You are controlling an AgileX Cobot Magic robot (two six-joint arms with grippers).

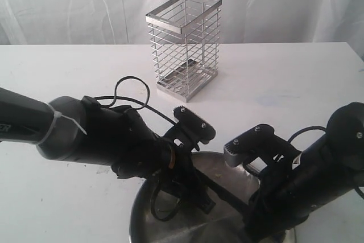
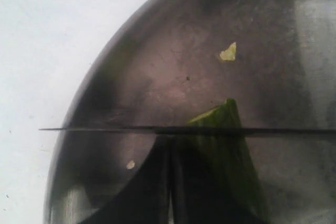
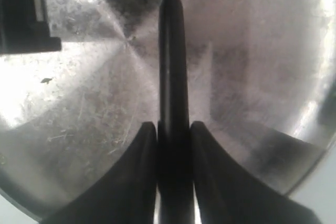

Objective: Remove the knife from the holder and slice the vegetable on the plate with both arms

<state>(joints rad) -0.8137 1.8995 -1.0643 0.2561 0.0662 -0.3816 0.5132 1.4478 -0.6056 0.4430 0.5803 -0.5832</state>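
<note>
Steel plate [image 1: 142, 206] at six o'clock bearing chili [image 2: 226, 140], pinned by clamped left gripper [image 2: 169, 182], knife [image 3: 172, 77] clamped in right gripper [image 3: 173, 145]: press down squarely, no twisting.

White table [image 1: 62, 72] carries the holder [image 1: 183, 45] and the plate [image 1: 138, 209]

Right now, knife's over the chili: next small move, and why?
Probably press the knife straight down. The right gripper is shut on it. The blade lies across the vegetable near its cut tip, which the left gripper pins on the plate. No fresh slice has come off yet.
</note>
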